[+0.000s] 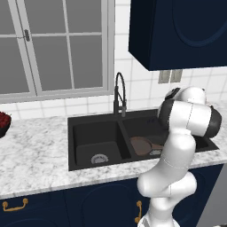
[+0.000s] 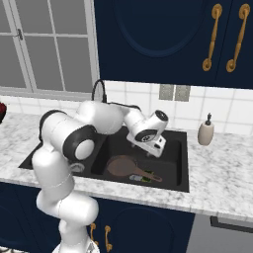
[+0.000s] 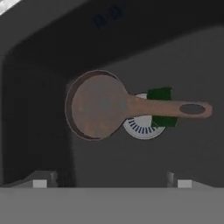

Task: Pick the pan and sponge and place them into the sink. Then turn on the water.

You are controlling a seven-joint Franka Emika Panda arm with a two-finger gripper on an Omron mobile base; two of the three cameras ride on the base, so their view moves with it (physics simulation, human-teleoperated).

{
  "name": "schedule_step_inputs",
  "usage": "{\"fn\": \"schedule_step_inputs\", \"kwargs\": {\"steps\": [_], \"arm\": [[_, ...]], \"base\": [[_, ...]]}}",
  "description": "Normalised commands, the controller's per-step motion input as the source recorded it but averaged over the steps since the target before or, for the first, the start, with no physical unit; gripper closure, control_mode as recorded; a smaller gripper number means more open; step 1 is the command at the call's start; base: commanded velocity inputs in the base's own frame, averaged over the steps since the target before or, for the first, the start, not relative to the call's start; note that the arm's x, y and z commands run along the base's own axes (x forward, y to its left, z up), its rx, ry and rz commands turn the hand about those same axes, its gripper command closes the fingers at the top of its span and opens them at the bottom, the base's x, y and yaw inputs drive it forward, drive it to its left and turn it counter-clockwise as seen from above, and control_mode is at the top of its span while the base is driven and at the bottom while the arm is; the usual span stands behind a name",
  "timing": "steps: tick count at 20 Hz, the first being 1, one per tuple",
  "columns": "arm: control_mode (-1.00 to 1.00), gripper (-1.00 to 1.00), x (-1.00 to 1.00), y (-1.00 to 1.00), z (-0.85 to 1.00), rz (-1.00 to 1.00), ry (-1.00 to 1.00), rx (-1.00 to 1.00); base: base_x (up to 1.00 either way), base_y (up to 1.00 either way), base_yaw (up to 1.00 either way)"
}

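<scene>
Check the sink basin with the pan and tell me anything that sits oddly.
The round dark pan with brownish inside lies in the matte black sink; its handle crosses the silver drain and lies over the small green-topped sponge, hiding much of it. Nothing spilled or damaged.

Both base views flank the arm facing the sink (image 1: 102,133); the hand view peers close into its basin.

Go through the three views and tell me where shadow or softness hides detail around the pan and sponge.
Hand view: soft overall; the sink walls fall into deep shadow, yet the pan and green sponge under its handle read clearly. Left base view: the arm blocks only the far end of the pan's handle. Right base view: even light, the sponge a tiny fleck.
</scene>
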Motion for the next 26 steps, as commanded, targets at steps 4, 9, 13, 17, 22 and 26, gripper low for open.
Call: {"fn": "schedule_step_inputs", "kwargs": {"steps": [4,9,13,17,22,26], "arm": [[-1.0,-1.0,0.01,0.54,0.24,-0.1,-0.32,0.19],[-1.0,-1.0,0.03,0.48,0.21,-0.11,-0.09,0.13],[-1.0,-1.0,0.12,0.33,0.09,-0.17,0.03,0.06],[-1.0,-1.0,0.02,0.0,0.03,-0.02,0.03,0.01],[-1.0,-1.0,0.05,0.14,0.0,0.0,-0.02,0.02],[-1.0,-1.0,0.19,0.3,0.12,0.0,-0.03,0.06]], "base": [[0.0,0.0,0.0],[0.0,0.0,0.0],[0.0,0.0,0.0],[0.0,0.0,0.0],[0.0,0.0,0.0],[0.0,0.0,0.0]]}}
